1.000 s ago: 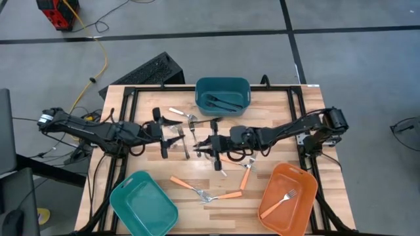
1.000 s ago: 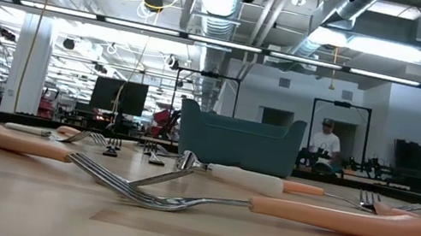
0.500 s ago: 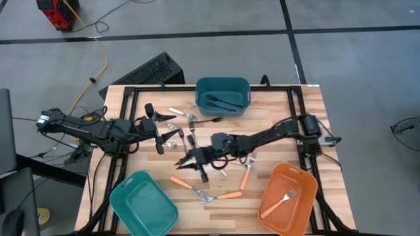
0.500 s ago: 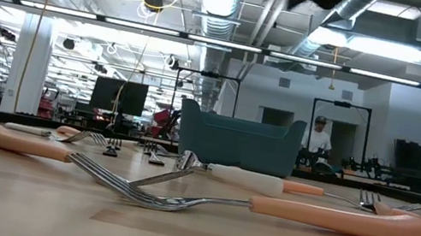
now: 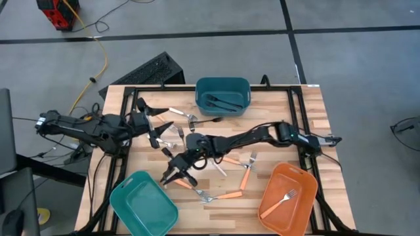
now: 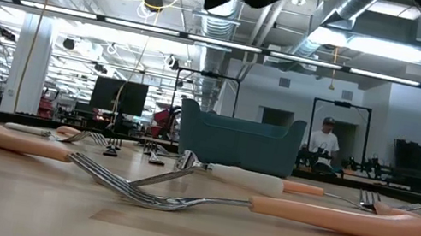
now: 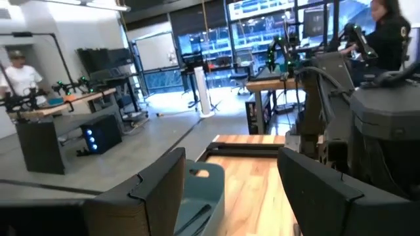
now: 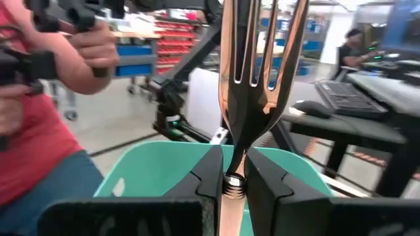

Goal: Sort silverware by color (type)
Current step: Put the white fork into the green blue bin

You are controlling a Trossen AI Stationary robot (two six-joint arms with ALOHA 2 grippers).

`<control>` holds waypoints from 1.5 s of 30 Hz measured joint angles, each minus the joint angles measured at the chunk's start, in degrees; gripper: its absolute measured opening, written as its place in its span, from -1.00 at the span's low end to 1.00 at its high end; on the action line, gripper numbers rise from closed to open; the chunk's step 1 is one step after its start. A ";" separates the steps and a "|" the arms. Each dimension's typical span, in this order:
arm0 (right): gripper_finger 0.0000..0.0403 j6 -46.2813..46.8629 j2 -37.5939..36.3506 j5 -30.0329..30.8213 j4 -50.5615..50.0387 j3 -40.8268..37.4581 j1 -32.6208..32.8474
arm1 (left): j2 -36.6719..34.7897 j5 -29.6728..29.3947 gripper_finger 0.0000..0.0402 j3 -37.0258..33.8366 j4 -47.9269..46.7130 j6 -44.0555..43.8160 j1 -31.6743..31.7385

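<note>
1. Swung from the counter's middle, in the high view the right pincer (image 5: pixel 176 175) hangs beside the light-teal bin (image 5: pixel 144 204), nearer it than the wide-open left pincer (image 5: pixel 153 121).
2. Right wrist view: its narrowed fingers clamp a fork (image 8: pixel 252 85), long axis pointing up.

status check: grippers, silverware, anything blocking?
Right gripper shut on a fork, tines up, at the light teal bin. Left gripper open, empty, raised at table's left. Other forks loose on the table. Nothing blocking.
</note>
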 joint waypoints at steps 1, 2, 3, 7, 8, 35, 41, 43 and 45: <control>-0.68 1.21 1.06 -0.96 -0.02 1.37 -0.16 | -0.22 -0.34 0.15 -0.01 0.18 -0.06 0.02; -0.68 2.33 2.28 -1.73 0.04 2.93 -0.29 | -0.52 -0.70 0.15 0.01 0.31 -0.06 0.00; -0.68 3.58 3.51 -2.63 0.11 4.53 -0.31 | -0.83 -1.30 0.15 -0.01 0.12 -0.09 0.01; -0.68 9.80 8.64 -5.12 0.05 10.91 -0.25 | -1.61 -3.26 0.15 0.02 0.18 -0.31 0.00; -0.68 11.49 9.83 -5.90 -0.11 12.44 -0.23 | -1.76 -3.61 0.15 -0.01 -0.04 -0.31 0.00; -0.68 9.01 20.06 -5.44 -14.53 26.65 0.95 | -2.38 -4.95 0.15 0.01 -0.34 -0.50 0.00; -0.68 10.01 22.14 -6.33 -10.64 26.70 0.87 | -2.36 -4.96 0.15 0.01 -0.49 -0.56 0.00; -0.68 11.17 23.26 -6.89 -9.52 26.55 0.89 | -2.37 -4.98 0.15 0.00 -0.64 -0.58 0.00; -0.68 11.08 23.39 -6.94 -9.73 26.39 0.91 | -2.36 -4.99 0.15 0.01 -0.83 -0.49 0.00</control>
